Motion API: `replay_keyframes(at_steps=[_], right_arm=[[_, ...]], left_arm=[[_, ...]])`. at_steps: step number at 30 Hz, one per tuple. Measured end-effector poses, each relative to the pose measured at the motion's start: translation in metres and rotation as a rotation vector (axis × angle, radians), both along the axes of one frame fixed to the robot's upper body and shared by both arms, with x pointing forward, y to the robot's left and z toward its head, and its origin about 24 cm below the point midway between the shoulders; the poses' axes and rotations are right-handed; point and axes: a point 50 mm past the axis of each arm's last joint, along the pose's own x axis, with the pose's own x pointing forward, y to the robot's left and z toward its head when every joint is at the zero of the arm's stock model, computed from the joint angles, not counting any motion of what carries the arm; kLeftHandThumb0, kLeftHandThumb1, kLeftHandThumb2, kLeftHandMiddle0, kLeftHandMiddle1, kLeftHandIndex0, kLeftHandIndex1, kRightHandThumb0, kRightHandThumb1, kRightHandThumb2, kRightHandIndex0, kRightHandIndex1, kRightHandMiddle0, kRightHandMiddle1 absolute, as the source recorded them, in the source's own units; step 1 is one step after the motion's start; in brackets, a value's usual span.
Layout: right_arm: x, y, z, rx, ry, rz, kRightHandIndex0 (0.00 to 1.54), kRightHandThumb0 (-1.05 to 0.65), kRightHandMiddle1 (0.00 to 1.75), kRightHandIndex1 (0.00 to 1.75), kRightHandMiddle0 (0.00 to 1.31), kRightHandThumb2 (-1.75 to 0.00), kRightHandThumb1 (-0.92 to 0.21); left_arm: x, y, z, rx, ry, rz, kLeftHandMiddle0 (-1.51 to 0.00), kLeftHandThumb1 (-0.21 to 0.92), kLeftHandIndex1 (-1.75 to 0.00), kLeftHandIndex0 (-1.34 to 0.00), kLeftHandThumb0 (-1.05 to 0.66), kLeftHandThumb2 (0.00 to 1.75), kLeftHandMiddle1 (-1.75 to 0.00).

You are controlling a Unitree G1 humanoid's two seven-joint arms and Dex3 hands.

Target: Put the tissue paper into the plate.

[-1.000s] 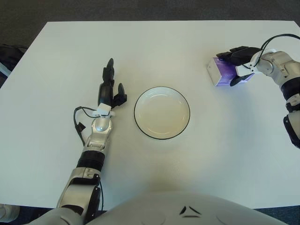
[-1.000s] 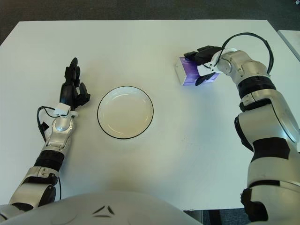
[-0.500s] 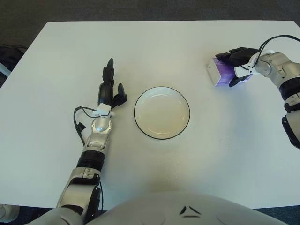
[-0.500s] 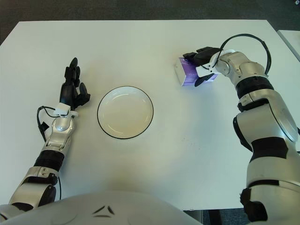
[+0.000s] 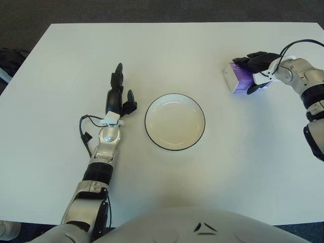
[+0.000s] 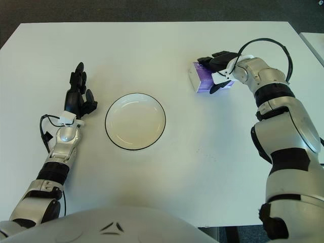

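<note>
No readable print anywhere that I can make out — the tissue pack (image 6: pixel 201 78) is just purple with a white end face, and any lettering on it is too small to tell; same for the robot's shell. The right hand (image 5: pixel 257 71) is reached far out to the right-rear part of the white table (image 5: pixel 167 55), forearm angling in from the right edge with a black cable looping over the wrist; its dark fingers (image 6: pixel 216 57) lie across the top of the pack and the thumb shows at the near side, but the fingers are still spread open around the pack — not yet a grasp; whether the pack is lifted or sitting on the table I can't tell. The pack's long axis runs roughly left-right, tipped a little, with the white end pointing toward the robot's left, toward the table's middle. It's well apart from the plate (image 5: pixel 174 121), which is off-white with a thin dark rim, nothing in it, sitting near the table centre. The left hand (image 5: pixel 119 96) shows just left of the plate; forearm stretched forward from the robot's body; one finger pointing straight away, the others loosely bent, holding nothing.
</note>
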Motion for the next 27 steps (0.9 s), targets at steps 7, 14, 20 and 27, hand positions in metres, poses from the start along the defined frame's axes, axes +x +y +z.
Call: replay_keyframes(at_steps=[7,14,20,27], right_arm=[[0.001,0.000,-0.002,0.030,-0.039,-0.017,0.26,-0.85,0.99,0.35,0.00,-0.06,-0.86],[0.000,0.001,-0.010,0.090,-0.149,-0.003,0.56,-0.56,1.69,1.57,0.43,-0.66,-0.47],[-0.004,0.001,-0.018,0.181,-0.271,0.014,0.89,-0.33,1.74,1.73,0.68,-0.97,-0.35],[-0.010,0.000,-0.026,0.251,-0.397,0.041,1.14,-0.12,1.75,1.74,0.90,-1.22,-0.30]], left_arm=[[0.000,0.000,0.000,0.000,0.001,0.000,-0.19,0.92,-0.34,0.00,-0.79,0.95,-0.01],[0.000,0.000,0.000,0.000,0.001,0.001,-0.19,0.92,-0.32,0.00,-0.80,0.95,-0.01],[0.000,0.000,-0.001,-0.001,0.003,0.005,-0.19,0.92,-0.32,0.00,-0.80,0.95,-0.01],[0.001,0.001,-0.001,-0.004,0.004,0.014,-0.19,0.92,-0.33,0.00,-0.82,0.95,-0.01]])
